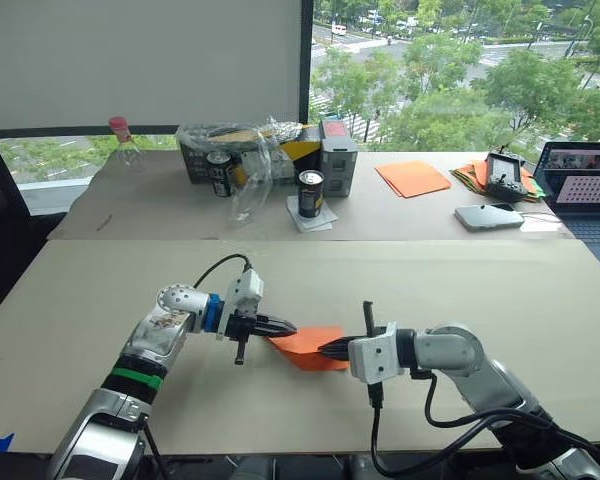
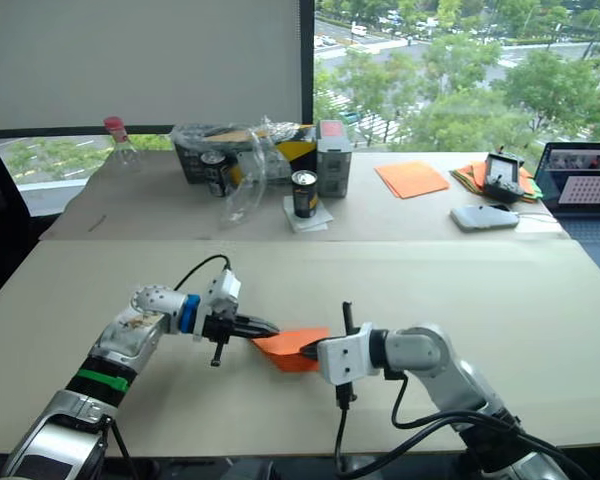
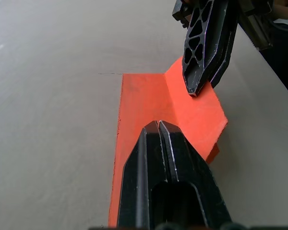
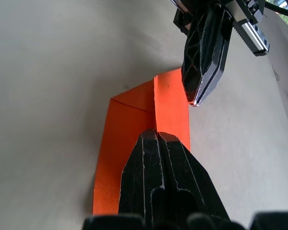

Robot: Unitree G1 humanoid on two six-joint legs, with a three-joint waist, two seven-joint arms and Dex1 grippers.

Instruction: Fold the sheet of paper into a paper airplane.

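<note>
Near the front edge of the tabletop (image 1: 100, 290), at its middle, the sheet of paper (image 1: 308, 346) is lying partly folded: one orange piece, with a long crease running down it and one flap standing slightly raised off the surface. The left tool (image 1: 286, 327) is pressing on one end of the piece with its two fingers drawn together, nothing between them. The right tool (image 1: 327, 349) is bearing on the opposite end, fingers likewise drawn together and gripping the raised flap. Both tips are meeting the paper from opposite sides, close to each other over the crease.

Judged from this layout, the step in hand is flattening or sharpening a fold; the pointed wedge form is not yet reached, so the task appears to be in an early-to-middle stage. The next move is calling for one tip holding the sheet down while the other is drawing along the crease, without dragging the thin paper.

Toward the far edge, the count is: two dark cans (image 1: 310, 193), one bottle with a pink cap (image 1: 123, 141), one plastic-wrapped box (image 1: 242, 152), one grey carton (image 1: 338, 158), one smooth orange stack (image 1: 412, 178), one mixed-colour paper pile (image 1: 477, 174), one phone (image 1: 488, 216) and one laptop (image 1: 584, 186).
</note>
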